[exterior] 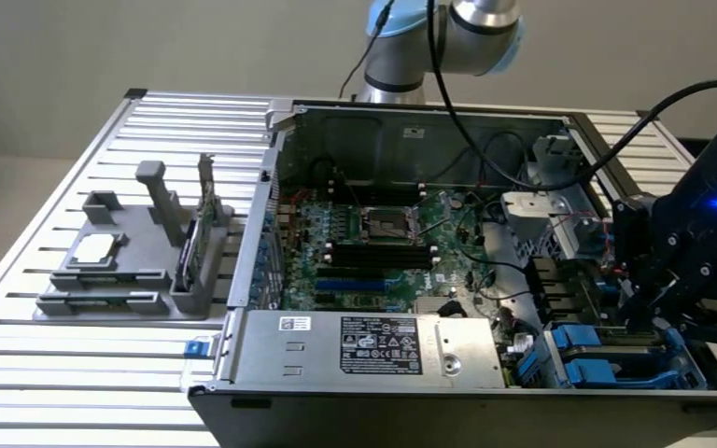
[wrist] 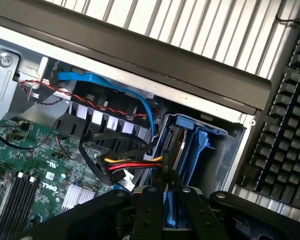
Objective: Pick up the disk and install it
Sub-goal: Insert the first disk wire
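Holding the disk [wrist: 173,150] edge-on, my claw [wrist: 166,192] is pinched nearly closed on its blue carrier, right at the mouth of the drive bay [wrist: 229,150]. Power cables [wrist: 135,164] hang just beside the bay. Risk, as I judge it: a tilted carrier could jam on the bay rails, or snag those cables.

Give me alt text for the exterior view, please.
The gripper hangs over blue drive carriers in an open computer case, at the exterior view's right. The case lies on a slatted metal table, motherboard exposed; a grey parts tray sits at the view's left.
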Robot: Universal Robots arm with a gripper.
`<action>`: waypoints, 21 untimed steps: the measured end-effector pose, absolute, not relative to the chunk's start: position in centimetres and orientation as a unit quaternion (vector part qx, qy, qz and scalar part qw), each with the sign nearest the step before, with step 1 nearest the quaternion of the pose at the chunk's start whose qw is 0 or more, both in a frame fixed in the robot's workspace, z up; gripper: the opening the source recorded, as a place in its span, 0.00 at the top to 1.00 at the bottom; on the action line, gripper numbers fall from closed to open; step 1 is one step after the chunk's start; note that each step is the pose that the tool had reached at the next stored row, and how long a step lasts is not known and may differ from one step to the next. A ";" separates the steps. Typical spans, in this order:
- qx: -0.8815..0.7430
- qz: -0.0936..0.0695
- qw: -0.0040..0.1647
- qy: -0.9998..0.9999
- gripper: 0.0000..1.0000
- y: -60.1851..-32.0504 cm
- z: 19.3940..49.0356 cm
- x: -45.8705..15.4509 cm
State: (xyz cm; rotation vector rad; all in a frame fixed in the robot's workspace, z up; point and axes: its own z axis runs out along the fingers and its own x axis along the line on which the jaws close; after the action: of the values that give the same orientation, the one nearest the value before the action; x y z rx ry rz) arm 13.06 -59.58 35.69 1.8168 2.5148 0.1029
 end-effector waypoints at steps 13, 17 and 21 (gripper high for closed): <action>0.599 0.017 0.027 0.800 0.83 -58.9 35.7 13.1; 0.600 0.010 0.030 0.800 0.83 -58.4 35.7 13.1; 0.600 0.001 0.034 0.799 0.83 -57.9 35.7 13.1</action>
State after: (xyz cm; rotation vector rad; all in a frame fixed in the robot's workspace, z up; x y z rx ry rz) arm 13.13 -57.95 35.69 1.8440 2.4580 0.0040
